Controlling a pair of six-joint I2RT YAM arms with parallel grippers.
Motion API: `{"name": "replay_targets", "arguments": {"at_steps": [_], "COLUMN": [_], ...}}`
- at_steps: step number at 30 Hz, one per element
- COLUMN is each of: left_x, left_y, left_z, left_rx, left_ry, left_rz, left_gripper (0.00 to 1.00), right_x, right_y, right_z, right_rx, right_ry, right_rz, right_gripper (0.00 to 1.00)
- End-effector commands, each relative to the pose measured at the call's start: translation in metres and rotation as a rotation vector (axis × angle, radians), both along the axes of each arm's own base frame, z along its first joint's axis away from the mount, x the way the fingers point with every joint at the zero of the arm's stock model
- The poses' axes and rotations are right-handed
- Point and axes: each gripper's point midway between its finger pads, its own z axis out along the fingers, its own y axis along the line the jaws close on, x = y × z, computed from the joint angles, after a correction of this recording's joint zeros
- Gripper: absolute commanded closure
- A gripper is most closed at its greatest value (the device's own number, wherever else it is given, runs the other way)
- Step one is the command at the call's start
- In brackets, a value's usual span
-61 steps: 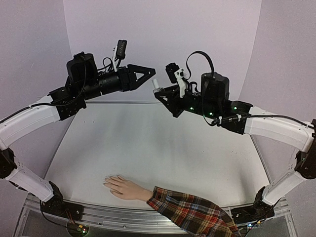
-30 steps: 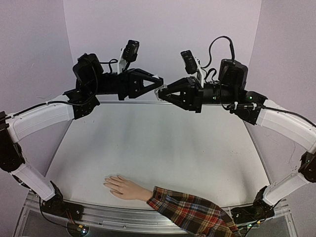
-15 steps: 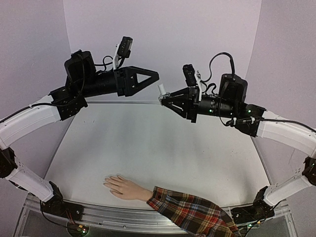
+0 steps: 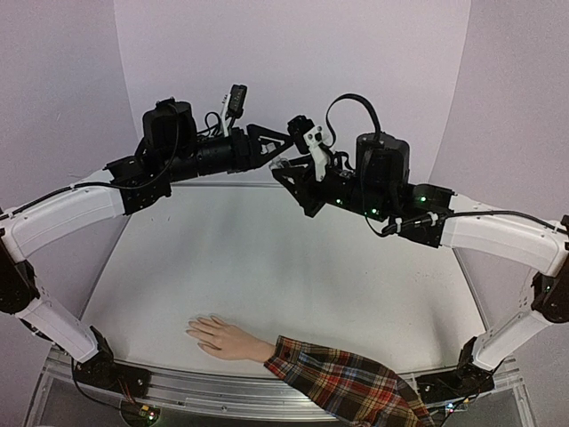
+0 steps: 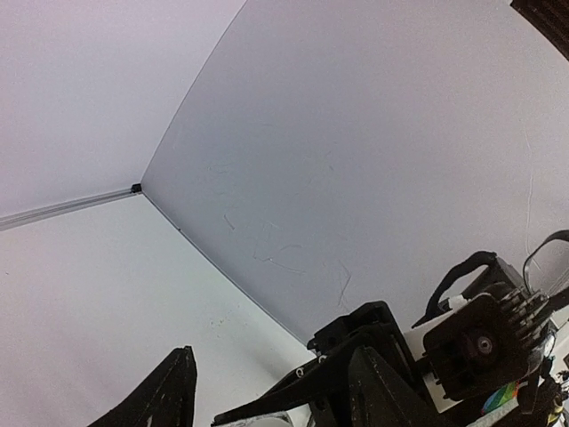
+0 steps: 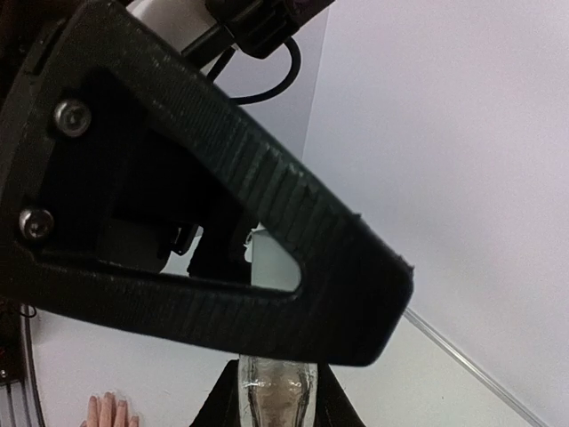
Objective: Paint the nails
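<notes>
The beige mannequin hand (image 4: 227,338) lies palm down at the table's near edge, with a red plaid sleeve (image 4: 347,384). Its nails (image 4: 192,330) are tiny pale tips pointing left; the fingertips also show in the right wrist view (image 6: 105,411). My right gripper (image 4: 284,174) is raised at the back and shut on a small clear bottle (image 6: 276,396). My left gripper (image 4: 272,151) meets it from the left. Its fingers (image 5: 169,396) stand apart on either side of the bottle's white cap (image 6: 267,262), so it is open. One left finger (image 6: 267,231) crosses the right wrist view.
The white table (image 4: 284,267) has purple walls behind and on both sides. A metal rail (image 4: 204,391) runs along the near edge. Both arms arch high over the table's back half, and their bases sit at the near corners.
Half a second ago the grippers were apart, with the white cap showing between them. Now the left gripper has moved right and the right gripper left, so the left fingers straddle the cap.
</notes>
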Motion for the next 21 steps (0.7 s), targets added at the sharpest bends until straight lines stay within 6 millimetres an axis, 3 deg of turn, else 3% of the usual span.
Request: {"name": "replay_targets", "arguments": {"at_steps": [1,6,13,17,19,21], "left_x": [0.001,0.003,0.005,-0.008,-0.029,-0.075], "left_y": [0.007,0.007,0.003,-0.007,-0.015,-0.017], "left_z": [0.019,0.014,0.011,0.012,0.016,0.021], "left_rx": [-0.05,-0.052,-0.045,-0.043,-0.052,-0.088], "left_ry": [-0.01,0.014,0.016,-0.024,-0.091,-0.202], "left_rz": [0.037,0.049,0.041,-0.053,-0.194,-0.461], "left_gripper": [0.39,0.43,0.81,0.94,1.0,1.0], "right_x": [0.013,0.016,0.016,0.009,-0.01,-0.062], "right_y": [-0.007,-0.008,-0.006,-0.004,0.004,0.01], "right_z": [0.026,0.026,0.033,0.04,0.046,0.048], "right_rx": [0.013,0.006,0.012,0.031,0.047,0.076], "right_ry": [-0.067,-0.075,-0.086,-0.089,-0.094,-0.075], "right_rz": [-0.115,-0.15,-0.158,-0.112,0.036,0.433], "right_gripper": [1.0,1.0,1.0,1.0,1.0,1.0]}}
